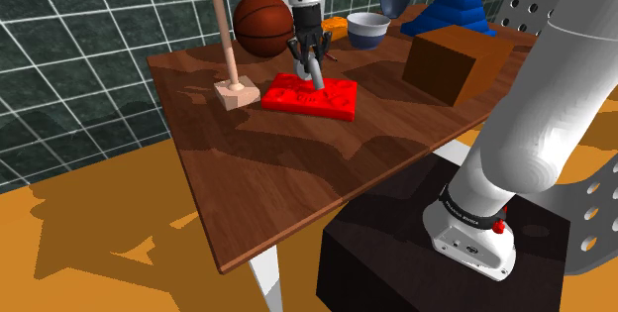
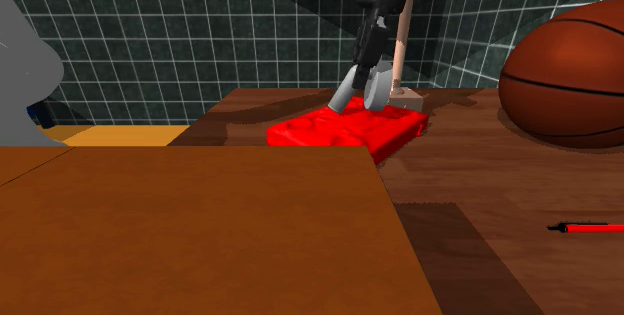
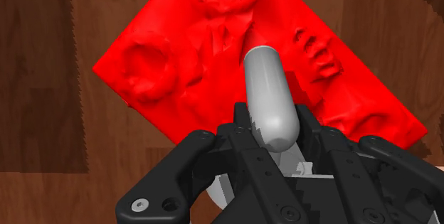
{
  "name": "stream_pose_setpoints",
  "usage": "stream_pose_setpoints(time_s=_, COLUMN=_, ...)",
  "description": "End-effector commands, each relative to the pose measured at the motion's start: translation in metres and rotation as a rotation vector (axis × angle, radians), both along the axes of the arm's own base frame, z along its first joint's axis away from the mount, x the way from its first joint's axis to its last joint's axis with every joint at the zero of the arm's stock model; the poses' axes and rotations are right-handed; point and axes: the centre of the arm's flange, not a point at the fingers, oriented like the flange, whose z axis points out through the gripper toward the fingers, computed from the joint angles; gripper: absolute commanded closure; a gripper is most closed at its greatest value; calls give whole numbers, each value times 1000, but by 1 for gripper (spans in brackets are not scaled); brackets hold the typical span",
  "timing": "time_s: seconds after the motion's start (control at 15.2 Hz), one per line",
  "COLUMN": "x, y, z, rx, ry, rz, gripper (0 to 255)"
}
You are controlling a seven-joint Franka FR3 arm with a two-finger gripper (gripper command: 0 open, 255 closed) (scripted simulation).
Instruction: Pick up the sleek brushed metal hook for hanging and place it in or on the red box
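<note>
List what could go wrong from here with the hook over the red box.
1. The grey hook sits tilted in the gripper; released like this, it might roll off the shallow, bumpy red box onto the table.
2. The lamp's base stands close beside the box; a sideways retreat could knock it.

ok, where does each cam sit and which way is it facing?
Shoulder view: beside and slightly behind the stand, looking down over the wooden table; the white arm reaches up-left to the red box.
Second exterior view: low, near table height, behind a brown box, facing the black jaws; basketball at its right.
Wrist view: on the hand, looking along the jaws, which clasp the grey hook, with the red box beyond.
Shared: all three see the red box, grey hook and jaws.
</note>
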Motion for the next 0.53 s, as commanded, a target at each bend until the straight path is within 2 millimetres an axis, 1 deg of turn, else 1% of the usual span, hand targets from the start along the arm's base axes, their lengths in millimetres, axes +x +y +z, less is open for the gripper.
stream_pose_setpoints(time_s=0.0, x=0, y=0, z=-1, rx=0, ry=-1, rz=0, gripper=255)
stream_pose_setpoints(time_s=0.26, x=0, y=0, z=-1, rx=0, ry=-1, rz=0, gripper=255)
stream_pose_setpoints(time_s=0.33, x=0, y=0, z=-1, rx=0, ry=-1, rz=0, gripper=0)
stream_pose_setpoints(time_s=0.46, x=0, y=0, z=-1, rx=0, ry=-1, rz=0, gripper=0)
